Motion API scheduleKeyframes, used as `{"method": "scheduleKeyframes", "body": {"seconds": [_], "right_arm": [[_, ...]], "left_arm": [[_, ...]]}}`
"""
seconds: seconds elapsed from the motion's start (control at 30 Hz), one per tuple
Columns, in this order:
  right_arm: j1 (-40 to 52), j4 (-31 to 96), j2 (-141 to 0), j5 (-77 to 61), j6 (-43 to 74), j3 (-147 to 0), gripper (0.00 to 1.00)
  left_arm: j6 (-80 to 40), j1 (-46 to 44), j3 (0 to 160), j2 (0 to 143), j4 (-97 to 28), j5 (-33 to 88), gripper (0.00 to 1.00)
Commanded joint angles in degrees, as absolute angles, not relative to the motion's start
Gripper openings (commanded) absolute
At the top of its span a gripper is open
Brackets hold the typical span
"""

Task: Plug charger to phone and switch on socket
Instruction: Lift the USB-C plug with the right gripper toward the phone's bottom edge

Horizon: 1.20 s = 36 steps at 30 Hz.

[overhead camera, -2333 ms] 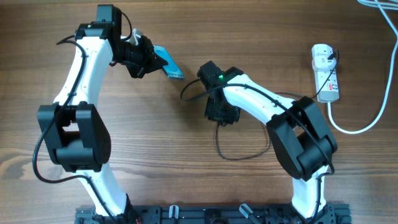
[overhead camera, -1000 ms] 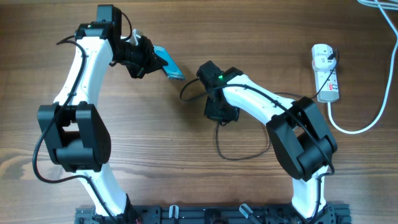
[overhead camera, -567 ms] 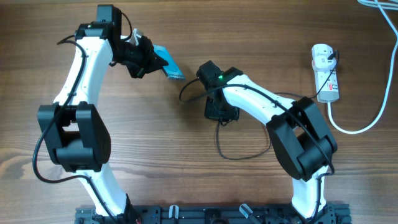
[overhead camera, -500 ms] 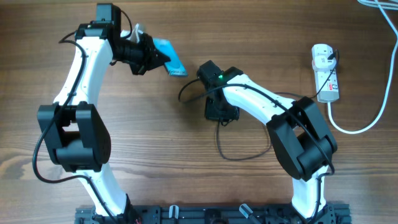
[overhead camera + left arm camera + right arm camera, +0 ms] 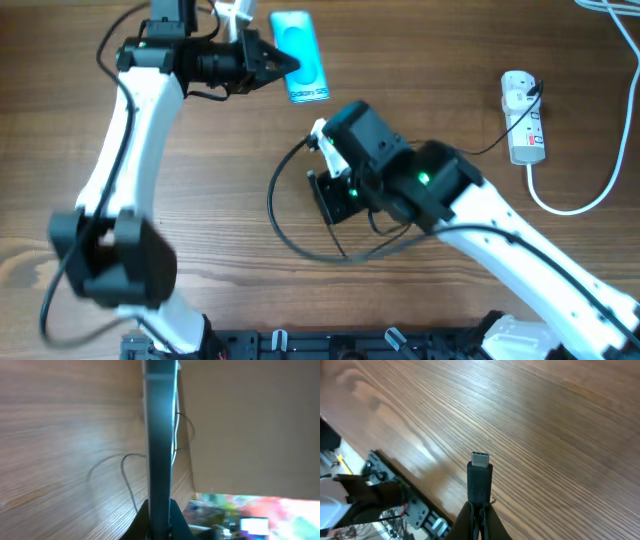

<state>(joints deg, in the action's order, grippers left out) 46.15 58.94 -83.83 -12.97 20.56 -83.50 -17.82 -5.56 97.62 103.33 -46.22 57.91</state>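
My left gripper (image 5: 268, 62) is shut on the phone (image 5: 301, 56) and holds it in the air at the far middle, cyan screen facing up. In the left wrist view the phone (image 5: 159, 435) shows edge-on, rising from the jaws (image 5: 160, 522). My right gripper (image 5: 332, 196) is raised above the table centre and shut on the charger, whose black connector (image 5: 480, 479) stands straight out of the jaws (image 5: 480, 512) with its silver tip free. The thin black cable (image 5: 272, 205) loops below it. The white socket (image 5: 524, 120) lies at the far right, away from both grippers.
The socket's thick white cord (image 5: 598, 195) curves along the right edge of the table. The robot base rail (image 5: 330, 345) runs along the near edge. The black cable (image 5: 480, 152) also trails right toward the socket.
My left arm has lifted the phone and swung it toward the far edge, turning its screen upward. My right arm has risen off the table with the connector, pulling the cable loop narrower.
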Motion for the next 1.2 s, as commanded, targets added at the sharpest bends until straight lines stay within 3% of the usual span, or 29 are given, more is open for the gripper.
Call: {"method": "scheduleKeyframes", "body": {"seconds": [0.0,0.27,0.7,0.97,1.17], "right_arm": [[46.9,58.2,-81.0,-7.0,22.7,-84.1,0.04],[46.9,55.7,-80.3,-5.4,27.1,-85.4,0.04],[46.9,51.0,-79.2,-6.3,27.2,-86.6,0.04],[46.9,50.2,-77.9,-6.6,27.2,-86.8,0.04],[46.9,49.9,-77.3,-8.0,27.2,-86.8,0.04]], "left_arm": [[-15.4,-7.2,98.3,92.1,-47.0,52.8,0.04],[-11.2,-7.2,98.3,86.4,-55.7,48.6,0.04],[-9.9,-8.2,98.3,86.5,-57.5,49.7,0.04],[-6.2,-8.1,98.3,86.5,-57.9,59.2,0.04],[-6.2,-8.1,98.3,86.5,-57.7,59.8,0.04]]}}
